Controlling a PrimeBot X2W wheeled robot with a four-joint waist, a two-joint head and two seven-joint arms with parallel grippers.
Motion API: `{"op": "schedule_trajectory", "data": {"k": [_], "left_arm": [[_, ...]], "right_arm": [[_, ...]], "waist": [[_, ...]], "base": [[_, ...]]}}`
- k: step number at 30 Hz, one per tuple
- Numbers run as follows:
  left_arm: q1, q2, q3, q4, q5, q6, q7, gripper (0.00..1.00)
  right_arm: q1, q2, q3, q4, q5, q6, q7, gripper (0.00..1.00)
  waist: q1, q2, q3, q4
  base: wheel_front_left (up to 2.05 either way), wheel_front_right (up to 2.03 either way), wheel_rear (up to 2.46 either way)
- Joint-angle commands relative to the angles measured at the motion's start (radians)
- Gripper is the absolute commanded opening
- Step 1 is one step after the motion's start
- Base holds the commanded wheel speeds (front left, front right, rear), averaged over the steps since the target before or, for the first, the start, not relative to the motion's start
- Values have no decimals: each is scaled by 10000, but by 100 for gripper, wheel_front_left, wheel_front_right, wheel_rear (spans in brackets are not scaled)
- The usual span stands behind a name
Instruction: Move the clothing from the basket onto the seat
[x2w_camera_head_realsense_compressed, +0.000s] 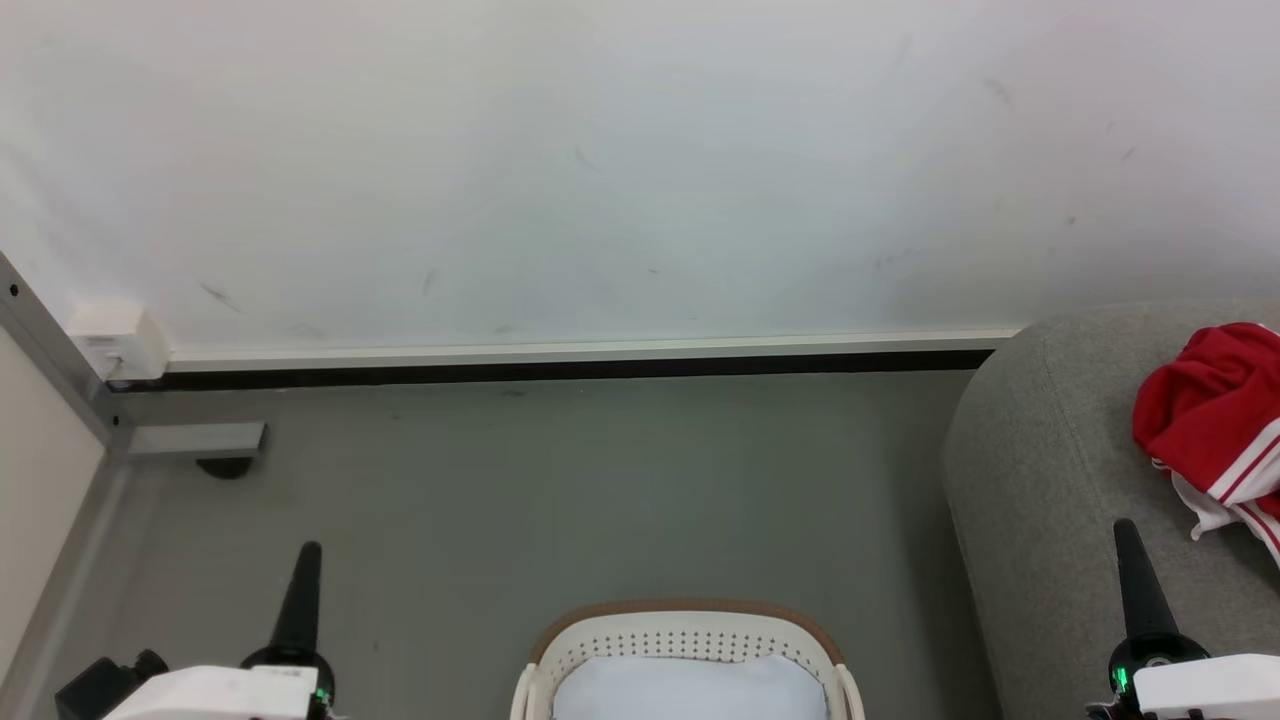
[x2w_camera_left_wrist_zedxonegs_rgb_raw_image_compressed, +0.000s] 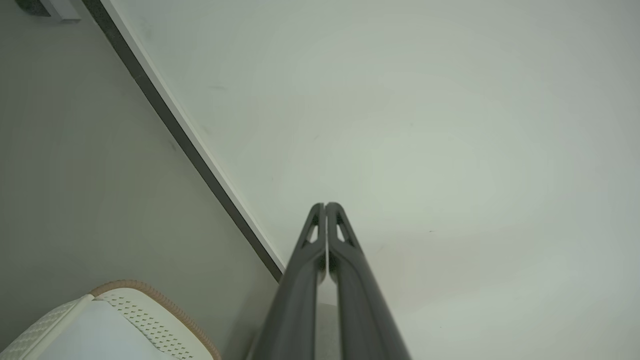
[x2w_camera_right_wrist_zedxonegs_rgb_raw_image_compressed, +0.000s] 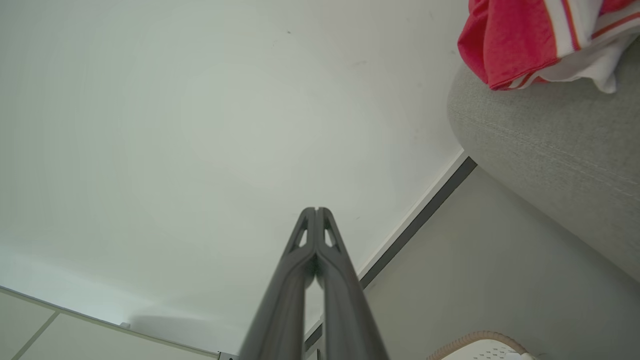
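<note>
The cream basket (x2w_camera_head_realsense_compressed: 690, 632) with a brown rim stands on the floor at the bottom centre of the head view; its visible inside is pale and holds no red fabric. Its rim also shows as the basket (x2w_camera_left_wrist_zedxonegs_rgb_raw_image_compressed: 150, 300) and the basket (x2w_camera_right_wrist_zedxonegs_rgb_raw_image_compressed: 475, 340). Red clothing (x2w_camera_head_realsense_compressed: 1215, 405) with white stripes lies bunched on the grey seat (x2w_camera_head_realsense_compressed: 1050, 470) at the right. The right wrist view shows the clothing (x2w_camera_right_wrist_zedxonegs_rgb_raw_image_compressed: 520, 40) on the seat (x2w_camera_right_wrist_zedxonegs_rgb_raw_image_compressed: 550, 145). My left gripper (x2w_camera_head_realsense_compressed: 308, 550) and right gripper (x2w_camera_head_realsense_compressed: 1124, 527) point forward, both shut and empty. Fingertips meet in the left gripper (x2w_camera_left_wrist_zedxonegs_rgb_raw_image_compressed: 325, 205) and right gripper (x2w_camera_right_wrist_zedxonegs_rgb_raw_image_compressed: 316, 209).
A white wall (x2w_camera_head_realsense_compressed: 640, 170) with a skirting board (x2w_camera_head_realsense_compressed: 580, 352) runs behind the grey floor (x2w_camera_head_realsense_compressed: 560, 490). A grey metal frame (x2w_camera_head_realsense_compressed: 60, 380) with a foot bracket (x2w_camera_head_realsense_compressed: 195, 440) stands at the left, with a small white box (x2w_camera_head_realsense_compressed: 120, 340) on the wall.
</note>
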Motion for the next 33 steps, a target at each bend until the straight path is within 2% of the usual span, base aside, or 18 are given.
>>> {"op": "schedule_trajectory", "data": {"k": [1,33], "left_arm": [[-165,23,51,-126,-274,19,84,0],[-284,-42,291,-251,-2732,182,783,0]], "right_arm": [[-244,-110,16,-89,203,-11,41,0],[-254,-877,500,-229,3609,-17,-78,0]], "waist": [[-1,0,-1,4],[-1,0,-40,181]], "base": [[0,0,0],[0,0,0]]}}
